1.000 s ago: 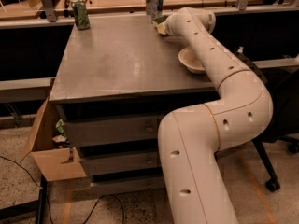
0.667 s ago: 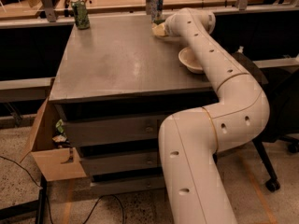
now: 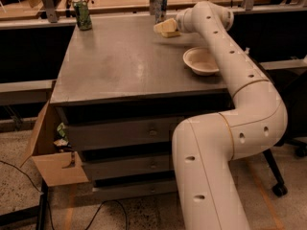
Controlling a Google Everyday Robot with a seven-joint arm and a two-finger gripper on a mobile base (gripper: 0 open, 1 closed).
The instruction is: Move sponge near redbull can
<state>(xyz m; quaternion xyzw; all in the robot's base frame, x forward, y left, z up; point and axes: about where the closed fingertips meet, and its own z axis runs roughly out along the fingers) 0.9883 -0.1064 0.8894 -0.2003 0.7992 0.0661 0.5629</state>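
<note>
The redbull can [image 3: 160,6], slim and silver-blue, stands at the far edge of the grey table [image 3: 120,66]. My gripper [image 3: 165,28] hangs low over the table just in front of the can and slightly right of it, at the end of the white arm [image 3: 240,80] that reaches in from the right. A pale yellow shape shows at the gripper's tip. I cannot tell whether it is the sponge, or whether it lies on the table top.
A cream bowl [image 3: 201,61] sits on the table's right side, under the arm. A wider green can [image 3: 82,14] stands at the far left corner. An open cardboard box [image 3: 53,152] hangs at the table's lower left. Wooden benches run behind.
The gripper stays by the redbull can. The arm has shifted only slightly.
</note>
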